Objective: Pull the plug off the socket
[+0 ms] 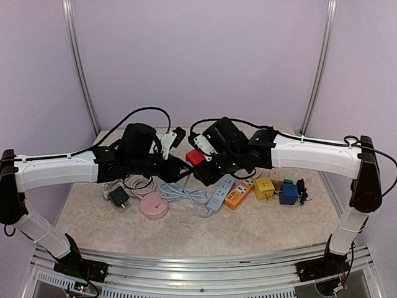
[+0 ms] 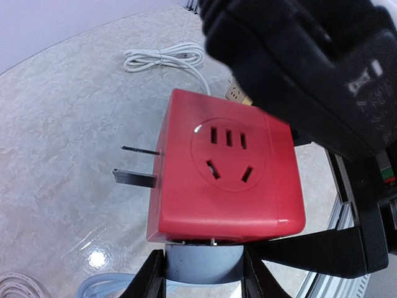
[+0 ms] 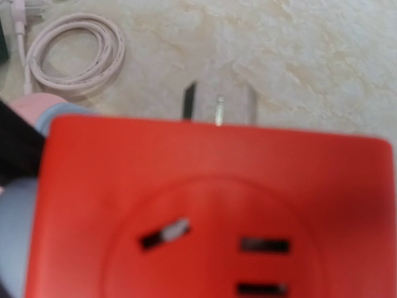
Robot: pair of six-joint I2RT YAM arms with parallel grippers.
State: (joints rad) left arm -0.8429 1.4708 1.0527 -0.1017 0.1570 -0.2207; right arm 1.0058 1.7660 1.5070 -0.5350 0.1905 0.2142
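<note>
Left claw (image 2: 201, 274) is clamped on plug (image 2: 202, 259); socket (image 2: 223, 177) above it is held clear of worktop (image 2: 62, 124); right claw (image 1: 208, 166) state unseen.

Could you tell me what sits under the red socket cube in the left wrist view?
A grey plug sits against the red socket cube, clamped in the left gripper; their join is covered.

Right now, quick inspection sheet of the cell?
Surface: pale marbled table.
Job's things: red socket cube held off the table, own prongs bare; grey plug at its underside.
Clutter: pink disc, blue-grey power strip, orange strip, yellow cube, blue cube.
Grippers: left gripper shut on the grey plug; right gripper at the cube, grip hidden.
Cables: white cord coiled on the table.
Surroundings: lilac walls.
</note>
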